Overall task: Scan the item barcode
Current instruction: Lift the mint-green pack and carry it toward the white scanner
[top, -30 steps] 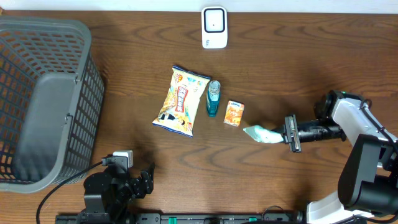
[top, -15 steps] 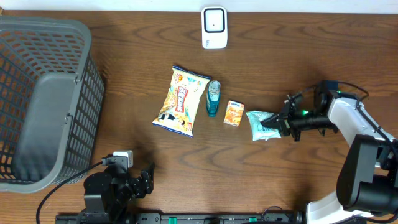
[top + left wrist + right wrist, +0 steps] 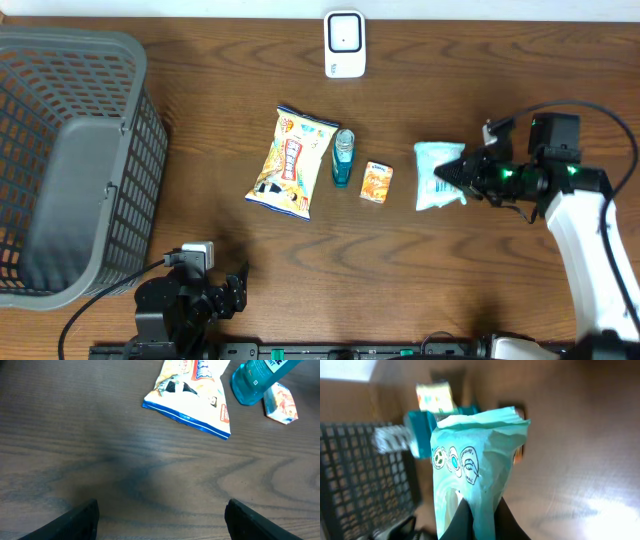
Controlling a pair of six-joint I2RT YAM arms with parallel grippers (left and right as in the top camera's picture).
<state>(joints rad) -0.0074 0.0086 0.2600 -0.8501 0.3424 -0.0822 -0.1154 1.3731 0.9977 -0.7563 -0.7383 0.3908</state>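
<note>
**Student:** What does the right gripper carry in this figure?

**Instructor:** A teal packet. The two fingers are pressed together on one crimped end of it. The rest of the packet extends straight ahead of the fingertips. In the right wrist view the right gripper sits at the bottom edge, and the teal packet rises from between the dark fingers with its printed round logos facing the camera.

**Student:** Does the packet touch anything else?

**Instructor:** Not visibly. Overhead, a strip of bare table separates it from the small orange box, the nearest item ahead of the gripper. Past the box along the same line come the blue bottle and then the chip bag. The packet hangs above the wood.

**Student:** And the white scanner unit?

**Instructor:** It is well apart, ahead of the gripper and off to one side, at the table's far edge.

**Student:** What about the left gripper?

**Instructor:** It is spread wide and holds nothing. In the left wrist view the left gripper shows only two dark fingertips at the bottom corners, with bare wood between them. Ahead of it lies the chip bag. The blue bottle and small orange box are ahead and to its right. The grey basket stands ahead and to its left.
</note>
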